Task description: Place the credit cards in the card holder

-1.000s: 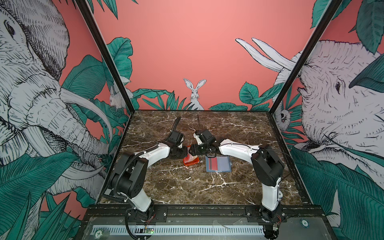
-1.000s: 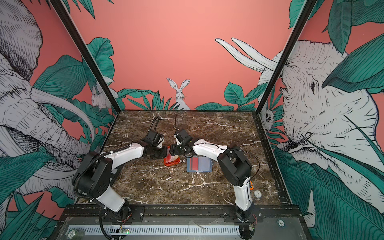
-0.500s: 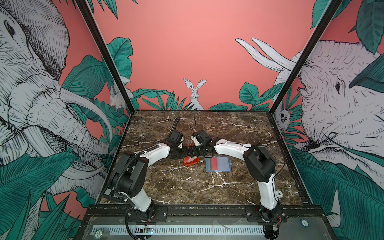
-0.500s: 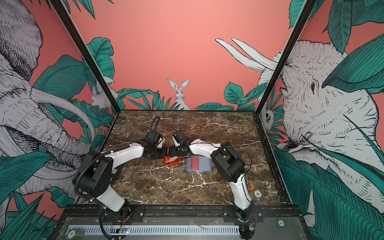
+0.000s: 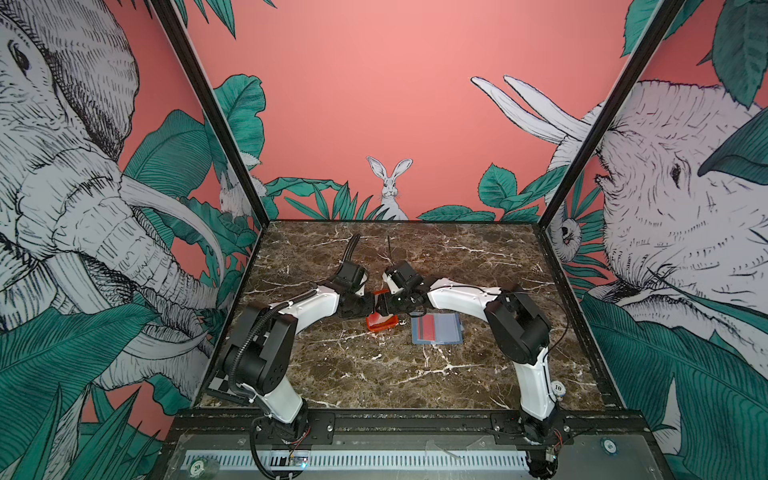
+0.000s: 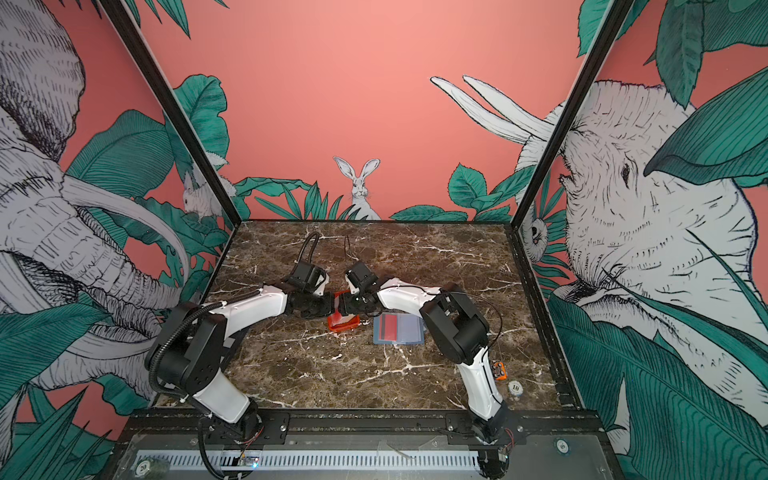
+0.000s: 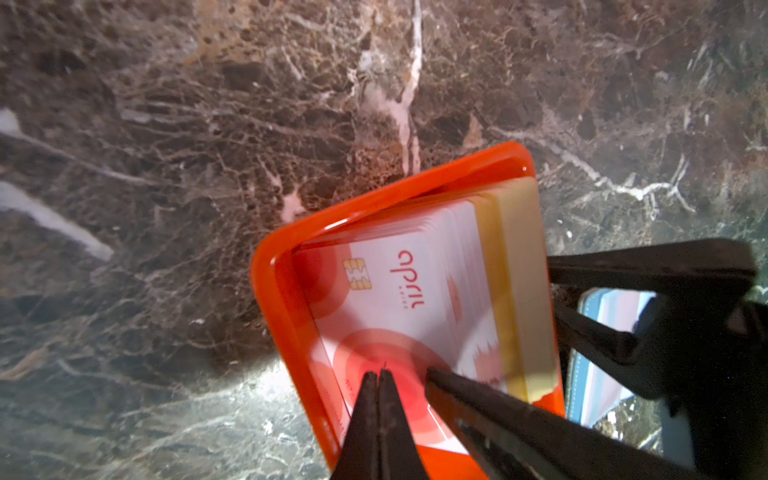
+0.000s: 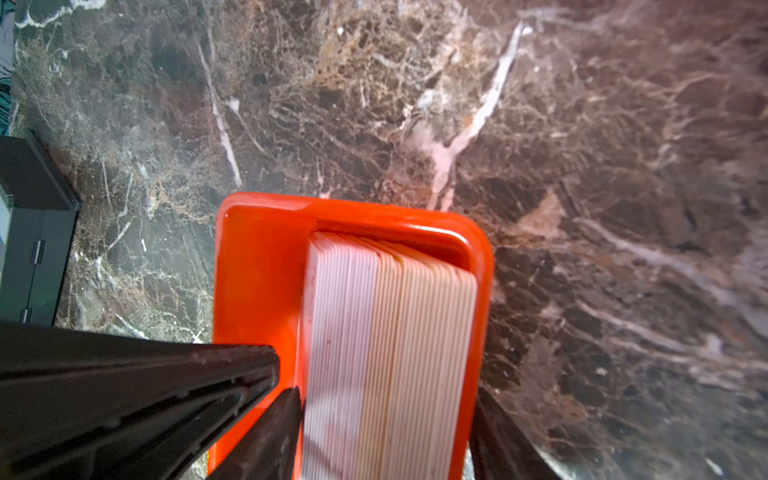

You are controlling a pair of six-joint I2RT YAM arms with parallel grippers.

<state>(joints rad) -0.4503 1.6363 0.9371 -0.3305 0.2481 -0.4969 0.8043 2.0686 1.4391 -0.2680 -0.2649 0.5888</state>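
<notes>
left gripper (image 7: pixel 377 376) has its jaws pressed together and empty, tips down in the orange tray (image 7: pixel 277 299) at the red circle on the front card (image 7: pixel 399 299) (actual contact is hard to judge). the credit cards (image 8: pixel 386 332) stand on edge as a thick stack in that tray, mid marble table (image 5: pixel 374 374). right gripper (image 8: pixel 384 399) straddles the stack with jaws spread, one finger inside the tray, one outside its wall. just right of the tray the card holder (image 5: pixel 446 328) lies open and flat, red showing in its left half
</notes>
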